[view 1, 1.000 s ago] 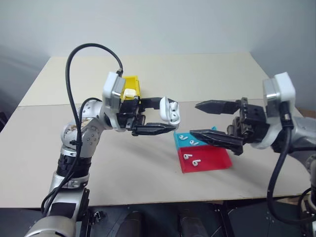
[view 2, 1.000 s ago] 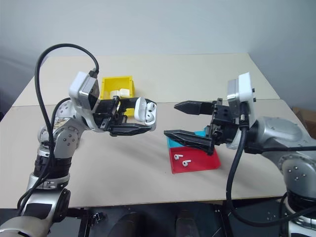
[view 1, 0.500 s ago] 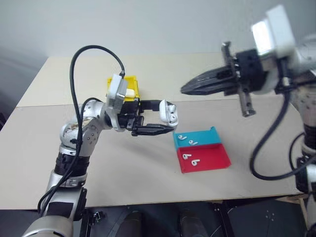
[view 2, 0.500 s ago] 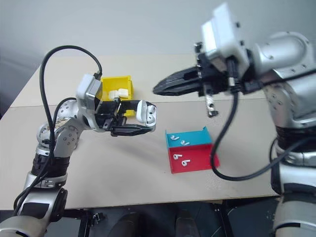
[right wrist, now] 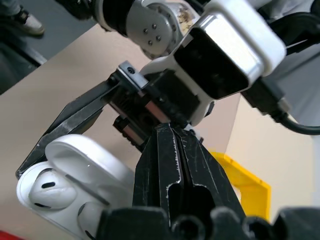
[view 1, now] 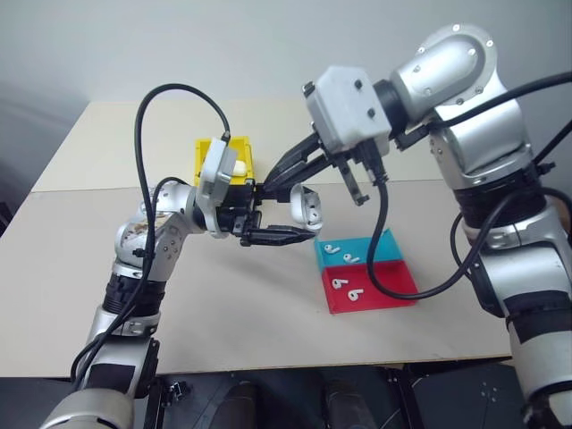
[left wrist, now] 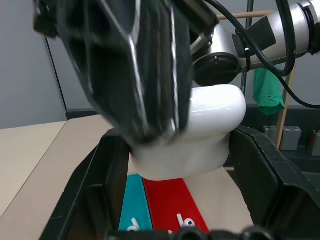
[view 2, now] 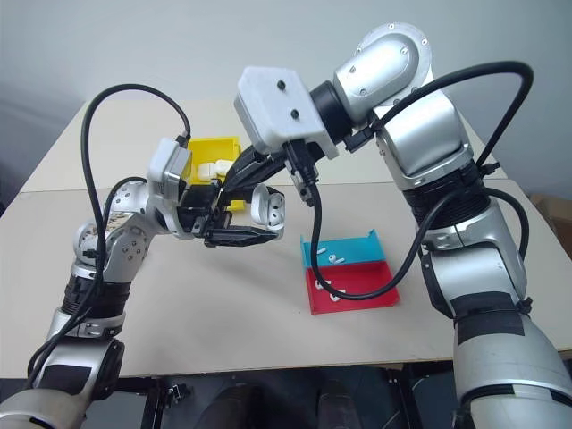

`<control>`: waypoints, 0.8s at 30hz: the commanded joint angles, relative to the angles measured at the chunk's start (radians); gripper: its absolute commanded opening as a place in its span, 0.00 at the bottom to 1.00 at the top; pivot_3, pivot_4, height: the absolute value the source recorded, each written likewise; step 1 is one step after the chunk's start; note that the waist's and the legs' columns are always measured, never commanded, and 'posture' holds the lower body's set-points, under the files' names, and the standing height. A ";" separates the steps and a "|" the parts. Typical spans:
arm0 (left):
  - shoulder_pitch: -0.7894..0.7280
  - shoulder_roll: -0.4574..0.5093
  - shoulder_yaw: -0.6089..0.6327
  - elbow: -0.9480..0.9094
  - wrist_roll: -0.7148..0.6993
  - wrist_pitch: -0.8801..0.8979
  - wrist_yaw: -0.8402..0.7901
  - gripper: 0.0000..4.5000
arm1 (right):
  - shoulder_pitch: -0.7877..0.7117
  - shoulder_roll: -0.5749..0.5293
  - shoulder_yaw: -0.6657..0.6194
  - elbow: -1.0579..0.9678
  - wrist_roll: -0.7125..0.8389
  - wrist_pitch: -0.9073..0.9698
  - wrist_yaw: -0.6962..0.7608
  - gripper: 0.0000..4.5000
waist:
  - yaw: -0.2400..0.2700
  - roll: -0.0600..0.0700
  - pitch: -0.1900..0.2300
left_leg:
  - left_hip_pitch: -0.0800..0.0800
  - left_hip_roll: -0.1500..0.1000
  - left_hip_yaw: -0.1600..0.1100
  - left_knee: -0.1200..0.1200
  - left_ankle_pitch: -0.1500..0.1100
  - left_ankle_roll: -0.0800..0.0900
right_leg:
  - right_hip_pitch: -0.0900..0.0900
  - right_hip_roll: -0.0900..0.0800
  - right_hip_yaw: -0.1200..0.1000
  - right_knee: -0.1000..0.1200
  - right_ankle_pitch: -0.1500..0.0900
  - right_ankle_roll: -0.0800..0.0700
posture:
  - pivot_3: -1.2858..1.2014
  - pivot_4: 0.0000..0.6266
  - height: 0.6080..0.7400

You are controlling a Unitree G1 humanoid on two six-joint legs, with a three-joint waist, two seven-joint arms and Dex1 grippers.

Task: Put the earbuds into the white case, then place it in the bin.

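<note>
Left eye view: beige table [view 1: 223,304] before grey wall [view 1: 223,45]; left jaws clamp white case [view 1: 308,207], right jaws closed, empty.

Beige table [view 1: 223,304] — blue-and-red tray [view 1: 384,277]

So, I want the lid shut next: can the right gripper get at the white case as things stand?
Probably yes: the shut right gripper is just above the open white case held by the left gripper, nothing between.

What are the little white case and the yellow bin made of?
The white case looks like glossy hard plastic: it shows bright highlights and smooth rounded edges. The yellow bin also seems plastic, with thin, evenly coloured moulded walls and a duller sheen.
</note>
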 commanded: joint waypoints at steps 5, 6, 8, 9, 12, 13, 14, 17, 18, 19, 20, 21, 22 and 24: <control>0.002 0.017 0.044 -0.041 -0.015 -0.010 0.031 0.62 | 0.028 -0.185 0.044 -0.060 0.147 -0.062 0.071 0.00 | 0.001 0.000 0.000 | 0.000 0.000 0.000 0.000 0.000 0.000 | 0.000 -0.001 0.000 -0.001 0.000 0.000 | 0.52 0.24 1.00; 0.001 0.017 0.044 -0.040 -0.015 -0.011 0.033 0.62 | 0.030 -0.205 0.048 -0.062 0.160 -0.066 0.071 0.00 | -0.002 0.000 0.000 | 0.000 0.000 0.000 0.000 0.000 0.000 | 0.000 -0.001 0.000 -0.001 0.000 0.000 | 0.52 0.24 1.00; 0.001 0.017 0.044 -0.038 -0.015 -0.012 0.036 0.62 | 0.038 -0.244 0.056 -0.067 0.184 -0.077 0.071 0.00 | -0.005 0.000 0.000 | 0.000 0.000 0.000 0.000 0.000 0.000 | 0.000 0.000 0.000 0.000 0.000 0.000 | 0.52 0.24 1.00; 0.001 0.017 0.044 -0.040 -0.015 -0.013 0.039 0.62 | 0.044 -0.253 0.049 -0.070 0.185 -0.077 0.071 0.00 | -0.005 0.000 0.000 | 0.000 0.000 0.000 0.000 0.000 0.001 | 0.000 0.000 0.000 0.000 0.000 0.000 | 0.52 0.24 1.00; 0.004 0.014 0.048 -0.047 -0.017 -0.011 0.052 0.62 | 0.079 -0.261 -0.041 -0.083 0.205 -0.016 0.057 0.00 | -0.003 0.000 0.000 | 0.000 0.000 0.001 0.000 0.000 0.001 | 0.000 0.000 0.000 0.000 0.000 0.000 | 0.52 0.24 1.00; 0.007 0.014 0.051 -0.051 -0.017 -0.011 0.059 0.62 | 0.100 -0.267 -0.084 -0.097 0.227 0.016 0.035 0.00 | -0.001 0.000 0.000 | 0.000 0.000 0.000 0.000 0.000 0.001 | 0.000 0.000 0.000 0.000 0.000 0.000 | 0.52 0.24 1.00; 0.011 0.014 0.056 -0.055 -0.016 -0.010 0.069 0.62 | 0.126 -0.274 -0.127 -0.117 0.251 0.051 0.006 0.00 | 0.000 0.000 0.000 | 0.000 0.000 0.000 0.000 0.000 0.001 | 0.000 0.000 0.000 -0.001 0.000 0.000 | 0.52 0.24 1.00; 0.029 0.022 0.077 -0.075 -0.019 -0.005 0.104 0.62 | 0.231 -0.311 -0.254 -0.199 0.327 0.168 -0.092 0.00 | 0.008 0.000 0.000 | -0.001 0.001 0.000 0.000 0.000 0.001 | 0.000 -0.001 0.000 -0.001 0.000 0.000 | 0.52 0.24 1.00; 0.037 0.027 0.087 -0.084 -0.022 -0.001 0.117 0.62 | 0.282 -0.325 -0.296 -0.237 0.339 0.195 -0.130 0.00 | 0.012 0.000 0.000 | -0.001 0.001 -0.001 0.000 -0.001 0.001 | 0.000 -0.001 -0.001 -0.001 0.000 0.000 | 0.52 0.24 1.00; 0.047 0.034 0.098 -0.092 -0.020 -0.002 0.132 0.62 | 0.344 -0.341 -0.341 -0.282 0.354 0.234 -0.177 0.00 | 0.016 0.000 0.000 | -0.001 0.001 -0.001 0.000 -0.001 0.001 | 0.000 -0.001 -0.001 -0.002 0.000 0.000 | 0.52 0.24 1.00; 0.057 0.041 0.110 -0.098 -0.014 -0.003 0.152 0.62 | 0.407 -0.353 -0.381 -0.323 0.368 0.273 -0.225 0.00 | 0.019 0.000 0.000 | -0.002 0.001 0.000 0.000 -0.001 0.002 | 0.000 -0.001 0.000 -0.002 0.000 0.000 | 0.52 0.24 1.00; 0.069 0.047 0.127 -0.108 -0.009 -0.004 0.180 0.62 | 0.478 -0.363 -0.427 -0.370 0.386 0.321 -0.282 0.00 | 0.021 0.000 0.000 | -0.002 0.001 0.000 0.000 -0.001 0.002 | 0.000 -0.001 0.000 -0.002 0.000 0.000 | 0.52 0.24 1.00; 0.079 0.052 0.140 -0.116 -0.007 -0.002 0.204 0.62 | 0.533 -0.368 -0.463 -0.408 0.403 0.363 -0.331 0.00 | 0.025 0.000 0.000 | -0.002 0.001 0.000 -0.001 -0.001 0.002 | 0.000 -0.001 0.000 -0.002 0.000 0.000 | 0.52 0.24 1.00; 0.105 0.055 0.179 -0.130 0.017 -0.012 0.293 0.62 | 0.662 -0.358 -0.536 -0.496 0.444 0.485 -0.479 0.00 | 0.026 0.000 0.000 | -0.002 0.002 0.000 0.000 -0.001 0.002 | 0.000 -0.001 0.000 -0.002 0.000 0.000 | 0.52 0.24 1.00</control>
